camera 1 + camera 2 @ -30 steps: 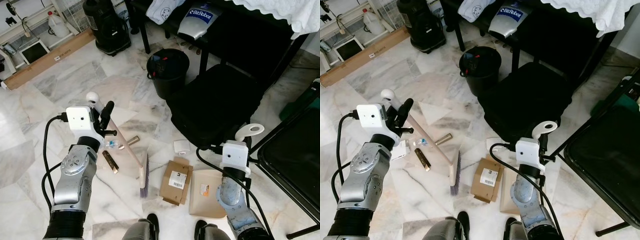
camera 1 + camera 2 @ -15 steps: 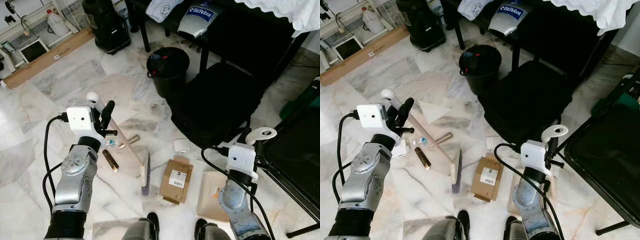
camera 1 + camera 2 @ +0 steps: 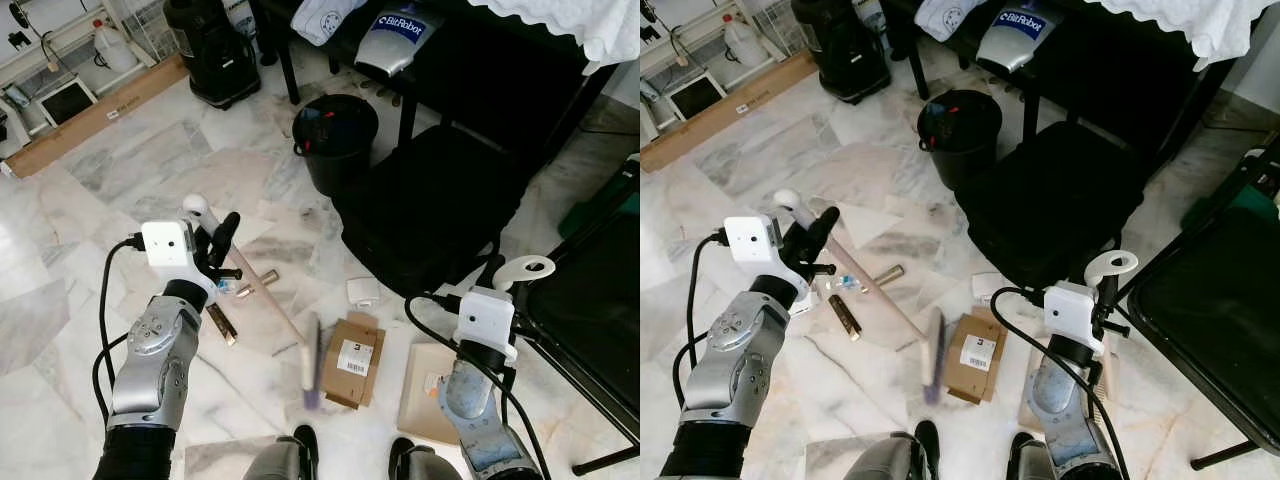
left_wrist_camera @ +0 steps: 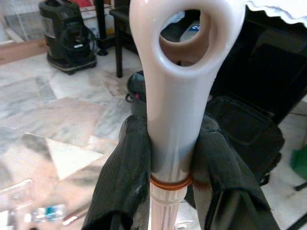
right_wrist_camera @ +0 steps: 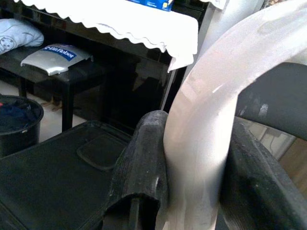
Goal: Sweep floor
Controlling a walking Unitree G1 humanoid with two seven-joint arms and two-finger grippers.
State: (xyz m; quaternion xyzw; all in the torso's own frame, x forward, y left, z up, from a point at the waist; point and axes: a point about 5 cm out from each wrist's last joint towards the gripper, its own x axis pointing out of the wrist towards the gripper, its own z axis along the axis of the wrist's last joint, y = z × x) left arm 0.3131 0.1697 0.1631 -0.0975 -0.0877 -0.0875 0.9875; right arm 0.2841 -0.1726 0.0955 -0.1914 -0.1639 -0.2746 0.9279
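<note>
marble floor (image 3: pixel 120 170): 1 broom (image 3: pixel 311 357) in left jaws (image 4: pixel 175 158), 1 dustpan (image 3: pixel 428 392) in right jaws (image 5: pixel 192 163).

A black bucket (image 3: pixel 335 140) stands on the marble floor beside a black soft case (image 3: pixel 430 205). A long cardboard box (image 3: pixel 95 115) lies near a black vacuum cleaner (image 3: pixel 210 50). A white jug (image 3: pixel 115 48) stands behind the box.

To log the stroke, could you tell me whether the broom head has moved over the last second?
Yes. The broom head has swept toward the robot's right, closing up against the cardboard box, which has stayed put on the floor.
</note>
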